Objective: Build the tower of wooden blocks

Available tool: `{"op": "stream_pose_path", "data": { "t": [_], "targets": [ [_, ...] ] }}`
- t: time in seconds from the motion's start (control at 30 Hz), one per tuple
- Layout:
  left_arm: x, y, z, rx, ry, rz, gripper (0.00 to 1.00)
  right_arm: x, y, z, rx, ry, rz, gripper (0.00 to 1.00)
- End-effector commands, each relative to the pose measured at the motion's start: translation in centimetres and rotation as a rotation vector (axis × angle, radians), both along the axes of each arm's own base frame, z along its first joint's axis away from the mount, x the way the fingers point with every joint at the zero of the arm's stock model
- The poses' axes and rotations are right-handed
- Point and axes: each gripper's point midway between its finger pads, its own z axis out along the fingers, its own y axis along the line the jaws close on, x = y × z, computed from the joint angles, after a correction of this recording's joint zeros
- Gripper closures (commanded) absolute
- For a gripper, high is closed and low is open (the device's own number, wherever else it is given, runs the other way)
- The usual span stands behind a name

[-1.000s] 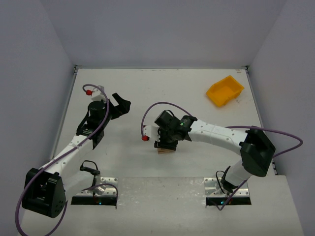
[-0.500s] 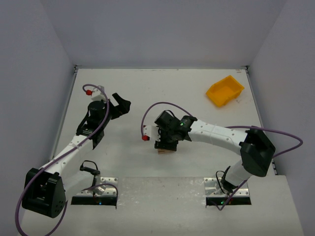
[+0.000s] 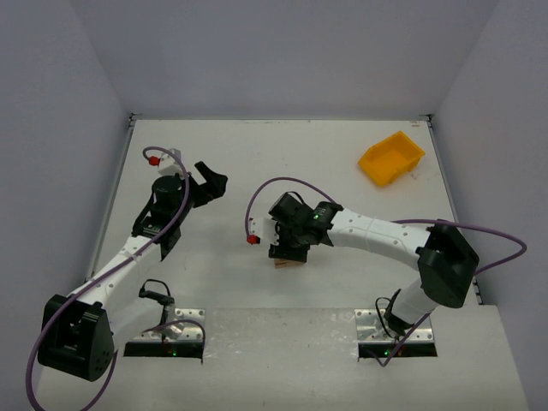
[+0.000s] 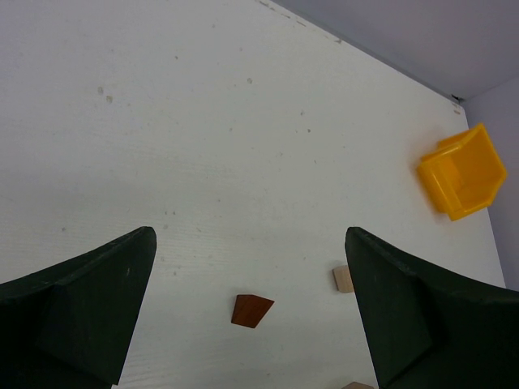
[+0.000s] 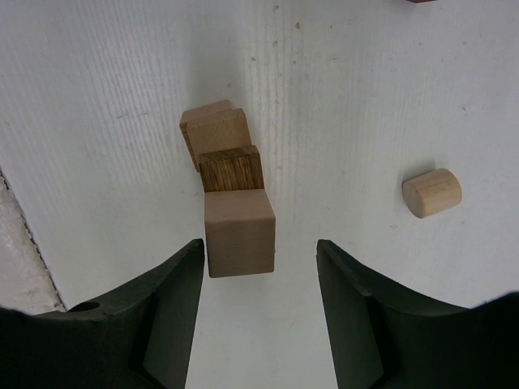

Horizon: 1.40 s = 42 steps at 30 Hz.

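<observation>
In the right wrist view the wood block tower stands as a short leaning stack: a pale cube point(image 5: 239, 231) on top, a darker brown block point(image 5: 231, 168) under it, and pale blocks point(image 5: 212, 130) at the bottom. My right gripper point(image 5: 259, 271) hangs over it, open, its jaws either side of the top cube with a gap on the right side only. From above, the tower point(image 3: 286, 263) peeks out under the right gripper point(image 3: 289, 248). My left gripper point(image 4: 250, 237) is open and holds nothing, high above a reddish-brown block point(image 4: 251, 310) and a pale block point(image 4: 343, 279).
A pale wooden cylinder point(image 5: 431, 192) lies on the table right of the tower. A yellow bin point(image 3: 390, 157) sits at the back right, also seen by the left wrist camera as the yellow bin point(image 4: 462, 172). The left gripper point(image 3: 210, 181) hovers left of centre.
The right gripper's jaws have spread wider around the top cube, which stays on the stack. Neither arm has shifted noticeably.
</observation>
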Motion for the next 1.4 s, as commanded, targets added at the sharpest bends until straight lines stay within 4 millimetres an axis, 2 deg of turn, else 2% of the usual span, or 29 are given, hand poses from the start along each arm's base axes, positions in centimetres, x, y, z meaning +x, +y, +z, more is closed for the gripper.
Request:
{"op": "stream_pose_path", "data": {
  "t": [0.0, 0.5, 0.87, 1.03, 1.1, 1.2, 1.37],
  "targets": [
    [0.2, -0.1, 1.9, -0.006, -0.079, -0.013, 0.0, 0.4, 0.8, 0.5, 0.034, -0.029, -0.002, 0.42],
    [0.2, -0.2, 2.0, -0.009, -0.086, -0.022, 0.0, 1.0, 0.4, 0.2, 0.007, -0.054, -0.019, 0.39],
    [0.2, -0.3, 2.1, -0.01, -0.087, -0.027, 0.0, 0.1, 0.7, 0.6, 0.033, -0.013, 0.001, 0.38],
    [0.2, -0.2, 2.1, -0.011, -0.085, -0.023, 0.0, -0.5, 1.2, 2.3, 0.105, -0.017, 0.026, 0.38],
    [0.3, -0.3, 2.1, -0.01, -0.086, -0.027, 0.0, -0.5, 1.5, 4.0, 0.161, -0.05, 0.04, 0.37],
    [0.3, -0.3, 2.1, -0.01, -0.084, -0.027, 0.0, -0.6, 1.8, 5.1, 0.212, -0.075, 0.058, 0.36],
    [0.2, -0.3, 2.1, -0.007, -0.083, -0.029, 0.0, -0.7, 2.5, 9.1, 0.369, -0.175, 0.105, 0.36]
  ]
}}
